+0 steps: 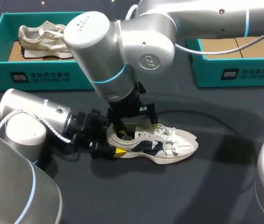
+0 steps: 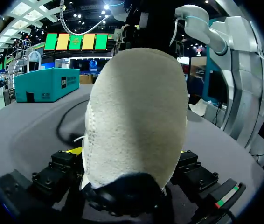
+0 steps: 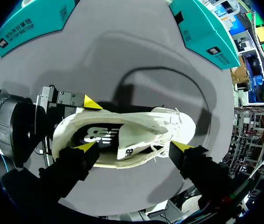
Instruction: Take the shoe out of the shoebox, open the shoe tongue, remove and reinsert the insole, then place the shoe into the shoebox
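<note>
At the upper left of the head view a teal shoebox (image 1: pixel 38 74), straight-walled cardboard with a brown floor, holds a beige sneaker (image 1: pixel 41 39) with pale laces. Below it my left arm (image 1: pixel 34 116), smooth silver cylinders trailed by a braided cable, comes in from the lower left. The left end effector (image 1: pixel 107 148) is clenched on the heel of the white shoe (image 1: pixel 164 144), one yellow-tipped finger on each side (the left wrist view shows little but that rounded heel, nappy and cream, dark at its base). The shoe stands on its sole on the matte dark desk (image 1: pixel 206 186) in the middle of the frame, toe pointing right. Its pale upper is crossed by navy panels and loose white laces. Inside its opening lies a dark insole (image 3: pixel 97 135) with a pale printed mark. The right end effector (image 1: pixel 132 127) hangs over that opening, released. Its fingers are spread wide along the shoe's length, one tip by the heel opening and the other beside the laces. At the upper right sits a second teal shoebox (image 1: pixel 248 72), with brown cardboard showing inside.
</note>
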`<state>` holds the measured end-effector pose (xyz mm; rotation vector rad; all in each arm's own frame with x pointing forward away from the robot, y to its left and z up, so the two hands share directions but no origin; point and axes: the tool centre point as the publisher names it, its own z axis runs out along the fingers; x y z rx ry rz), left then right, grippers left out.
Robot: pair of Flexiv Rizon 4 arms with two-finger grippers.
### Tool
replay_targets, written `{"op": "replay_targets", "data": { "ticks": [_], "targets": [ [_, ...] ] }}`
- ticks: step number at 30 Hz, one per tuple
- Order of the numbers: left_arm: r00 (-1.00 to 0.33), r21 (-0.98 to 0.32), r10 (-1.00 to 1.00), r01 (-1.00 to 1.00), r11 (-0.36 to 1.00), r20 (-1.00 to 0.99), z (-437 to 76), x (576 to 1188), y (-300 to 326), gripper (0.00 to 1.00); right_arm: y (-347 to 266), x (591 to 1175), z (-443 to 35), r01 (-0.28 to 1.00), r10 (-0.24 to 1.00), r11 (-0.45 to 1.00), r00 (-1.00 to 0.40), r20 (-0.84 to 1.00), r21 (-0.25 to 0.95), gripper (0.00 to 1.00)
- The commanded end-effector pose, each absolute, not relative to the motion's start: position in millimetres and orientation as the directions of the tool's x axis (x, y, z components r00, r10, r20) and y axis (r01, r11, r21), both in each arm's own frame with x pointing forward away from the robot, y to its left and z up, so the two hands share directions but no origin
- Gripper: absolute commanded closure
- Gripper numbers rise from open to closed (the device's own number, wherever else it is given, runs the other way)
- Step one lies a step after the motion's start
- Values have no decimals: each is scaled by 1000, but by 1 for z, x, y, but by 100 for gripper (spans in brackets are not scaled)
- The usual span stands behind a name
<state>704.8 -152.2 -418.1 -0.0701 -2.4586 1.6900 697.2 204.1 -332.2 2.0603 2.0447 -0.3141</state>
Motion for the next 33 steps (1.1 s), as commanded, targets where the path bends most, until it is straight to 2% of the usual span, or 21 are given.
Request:
{"op": "replay_targets", "data": {
  "ticks": [1, 33],
  "targets": [
    [-986, -931, 128, -50, 363, 103, -419, 705, -153, 100, 212, 689, -342, 987, 924, -149, 162, -347, 64, 0],
    [-986, -931, 128, -50, 363, 103, -419, 705, -153, 100, 156, 690, -356, 979, 912, -188, 205, -356, 82, 0]
  ]
}}
